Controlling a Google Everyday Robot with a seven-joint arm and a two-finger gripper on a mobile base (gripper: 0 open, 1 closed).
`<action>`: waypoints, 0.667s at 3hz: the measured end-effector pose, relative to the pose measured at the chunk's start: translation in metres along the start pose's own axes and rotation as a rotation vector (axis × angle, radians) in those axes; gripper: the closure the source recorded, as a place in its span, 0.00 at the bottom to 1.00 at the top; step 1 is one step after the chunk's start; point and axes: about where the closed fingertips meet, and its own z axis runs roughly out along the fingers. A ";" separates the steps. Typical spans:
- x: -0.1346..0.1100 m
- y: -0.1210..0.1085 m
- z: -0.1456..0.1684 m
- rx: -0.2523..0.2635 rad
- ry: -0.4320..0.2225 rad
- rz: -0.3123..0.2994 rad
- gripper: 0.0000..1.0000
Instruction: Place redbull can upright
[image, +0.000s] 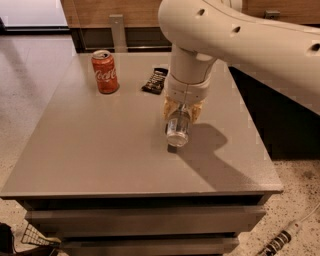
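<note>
- On the grey table (100, 150) I count two cans and one wrapper: one redbull can (177, 132), one red Coca-Cola can (105, 71), one black snack wrapper (155, 80);
- near the table's middle, my single gripper (182, 116) points down from the white arm (240, 35);
- its fingers (197, 111) clasp the redbull can between them; the can is tilted, silver end toward the camera, not upright.

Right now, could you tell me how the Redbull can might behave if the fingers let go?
The Redbull can is held tilted between the gripper's fingers, so released it would probably roll on the smooth table. Slim, so likely tippy upright.
</note>
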 end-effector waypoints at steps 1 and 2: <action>-0.014 -0.016 -0.037 -0.046 -0.176 -0.068 1.00; -0.026 -0.031 -0.073 -0.117 -0.356 -0.166 1.00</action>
